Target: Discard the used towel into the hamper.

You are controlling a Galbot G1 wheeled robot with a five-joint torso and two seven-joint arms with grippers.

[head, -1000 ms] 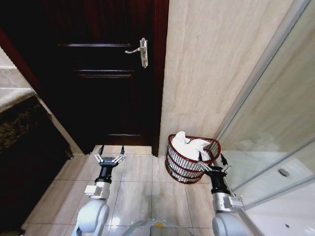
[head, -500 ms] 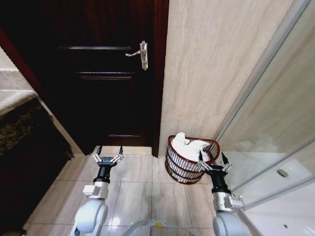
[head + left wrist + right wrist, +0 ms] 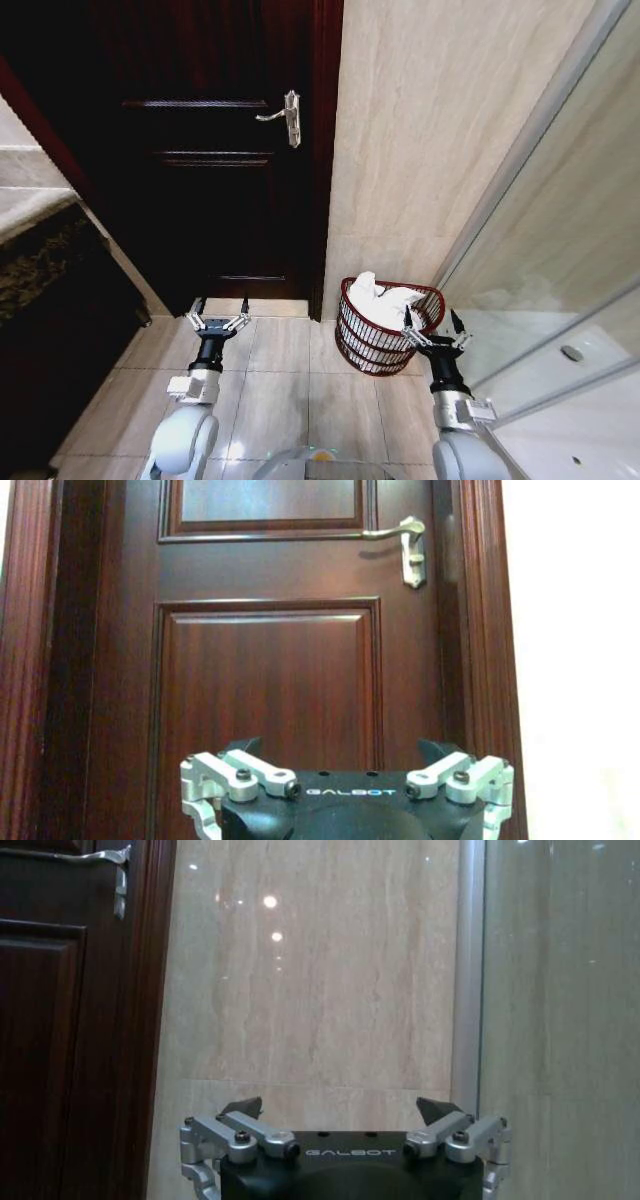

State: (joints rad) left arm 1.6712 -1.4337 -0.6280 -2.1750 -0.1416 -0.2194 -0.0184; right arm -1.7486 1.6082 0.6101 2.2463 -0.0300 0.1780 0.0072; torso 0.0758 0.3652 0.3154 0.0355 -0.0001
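Towel (image 3: 385, 298), white and crumpled, lies heaped inside the hamper (image 3: 372, 343), which stands on the floor (image 3: 275, 385) against the wall (image 3: 420, 150), between the door (image 3: 220, 180) and the glass screen (image 3: 560, 290). Right gripper (image 3: 432, 328) hovers at the hamper's rim, fingers spread and empty. Left gripper (image 3: 218, 314) hangs well apart before the door, released too. Bare tiles lie between them.

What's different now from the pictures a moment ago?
Only the head camera's view shifted a little: door handle and hamper both sit slightly lower in the picture. Nothing was grabbed or dropped. The white towel stays in the hamper, and the left end effector and right end effector stay open and empty.
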